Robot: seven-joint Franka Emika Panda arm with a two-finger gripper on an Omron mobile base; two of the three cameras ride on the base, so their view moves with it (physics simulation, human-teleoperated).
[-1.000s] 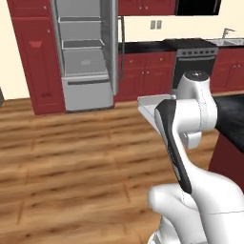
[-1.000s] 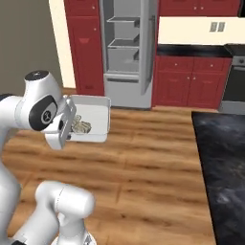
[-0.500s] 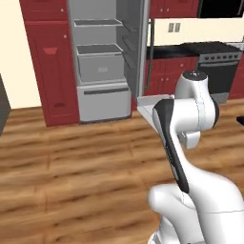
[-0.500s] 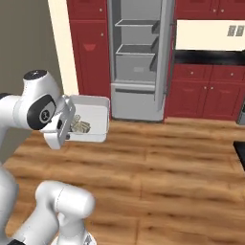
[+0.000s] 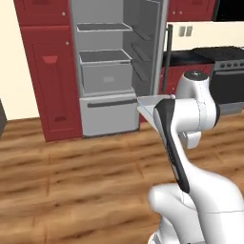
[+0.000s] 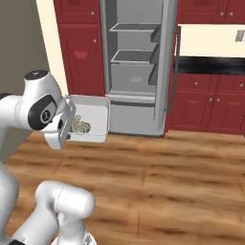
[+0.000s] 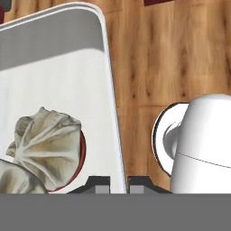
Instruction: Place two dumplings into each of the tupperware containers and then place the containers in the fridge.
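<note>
Gripper (image 7: 117, 182) is pinching the rim of the white tupperware container (image 6: 93, 117), fingers pressed tight on the wall, holding it in the air w/ dumplings (image 7: 47, 146) inside. Fridge (image 6: 136, 67) is standing open straight ahead, beyond the wood floor (image 6: 167, 172).

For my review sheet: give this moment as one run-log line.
stage: carrying to fridge | held: white tupperware container, jaws shut on its rim | contents: dumplings inside | fridge: door open, ahead of robot | gripper
</note>
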